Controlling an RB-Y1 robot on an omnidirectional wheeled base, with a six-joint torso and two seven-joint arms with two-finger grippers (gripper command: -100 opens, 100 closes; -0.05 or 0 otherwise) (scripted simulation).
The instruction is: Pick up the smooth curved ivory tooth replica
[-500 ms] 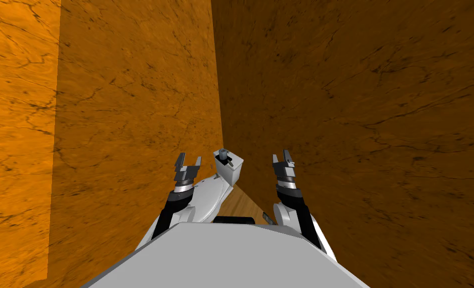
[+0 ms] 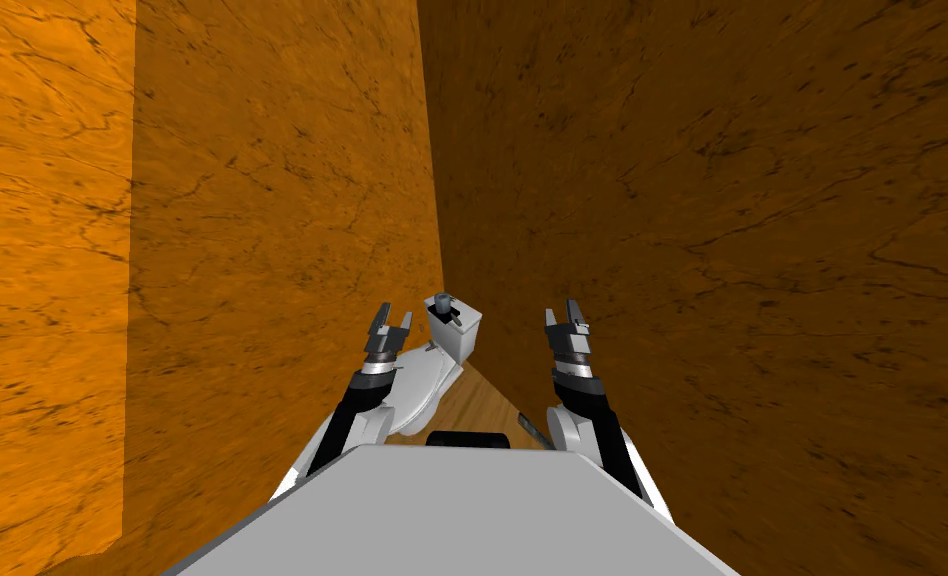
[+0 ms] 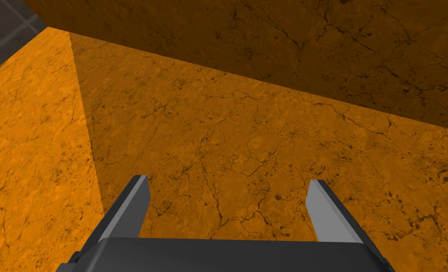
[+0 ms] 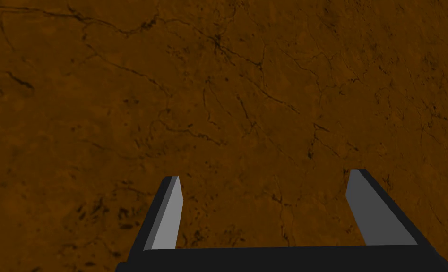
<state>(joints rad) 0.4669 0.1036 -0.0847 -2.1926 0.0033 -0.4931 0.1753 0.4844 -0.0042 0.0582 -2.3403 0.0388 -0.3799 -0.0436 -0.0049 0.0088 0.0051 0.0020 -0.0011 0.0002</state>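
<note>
A white toilet tank (image 2: pixel 459 338) stands in the corner ahead, with its bowl (image 2: pixel 417 388) nearer me. On the tank lid sit a small grey-blue object (image 2: pixel 443 300) and a small dark object (image 2: pixel 455 321); they are too small to tell whether either is the curved tooth. My left gripper (image 2: pixel 390 322) is open, just left of the tank and above the bowl, with nothing between its fingers (image 3: pixel 134 208). To the right of the tank my right gripper (image 2: pixel 568 314) is also open, its fingers (image 4: pixel 168 212) facing the dark orange wall.
Orange marbled walls (image 2: pixel 262 200) close in on both sides, the right wall (image 2: pixel 742 250) in shadow. A narrow strip of wood floor (image 2: pixel 492 402) runs beside the toilet, with a small dark item (image 2: pixel 525 420) lying on it.
My left gripper has swung right, closer to the tank, and turned a little. The head view has shifted slightly. The right arm has held still.
</note>
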